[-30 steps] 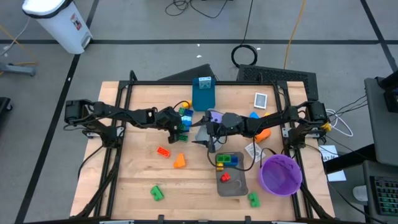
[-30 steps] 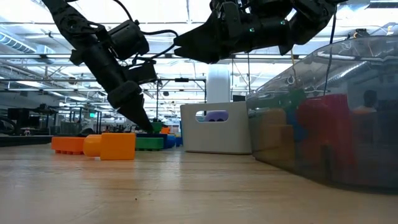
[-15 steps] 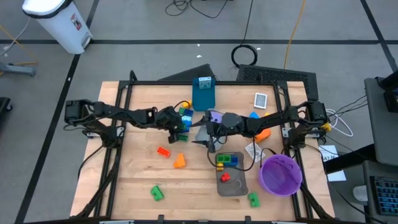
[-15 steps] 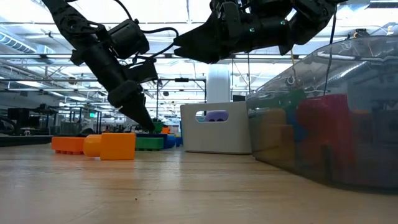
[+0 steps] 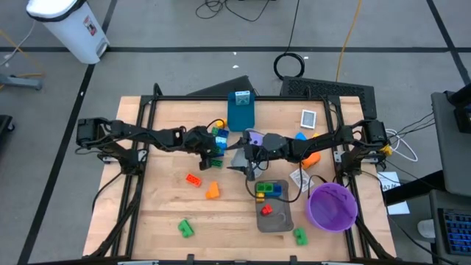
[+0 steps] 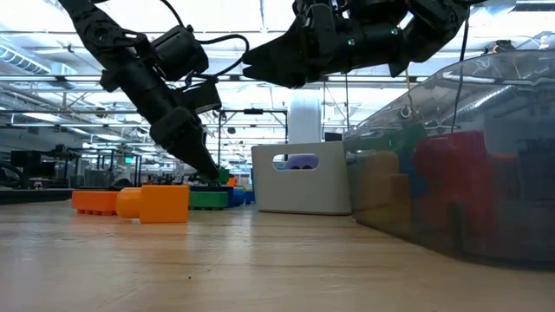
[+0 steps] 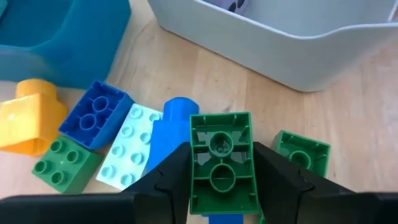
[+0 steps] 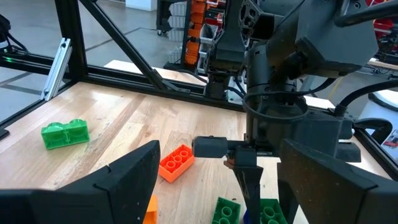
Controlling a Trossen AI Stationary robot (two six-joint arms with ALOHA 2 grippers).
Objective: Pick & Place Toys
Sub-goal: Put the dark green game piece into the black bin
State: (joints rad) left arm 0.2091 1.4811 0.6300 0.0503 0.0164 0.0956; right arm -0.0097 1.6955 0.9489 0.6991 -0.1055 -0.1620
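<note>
Left gripper (image 7: 221, 180) has its two dark fingers pressed against the sides of a green plastic building brick (image 7: 221, 160), just beside the white rectangular tray (image 7: 292, 25). To the left of that brick lie a blue cylinder brick (image 7: 169, 134), a pale turquoise flat brick (image 7: 126, 154) and a dark blue brick (image 7: 95, 114). Right gripper (image 5: 246, 168) hangs spread wide, empty, above the table near the same tray.

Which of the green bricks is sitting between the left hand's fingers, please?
The green brick lying studs-down, hollow underside up, between the left hand's fingers; the other green bricks lie off to either side.
</note>
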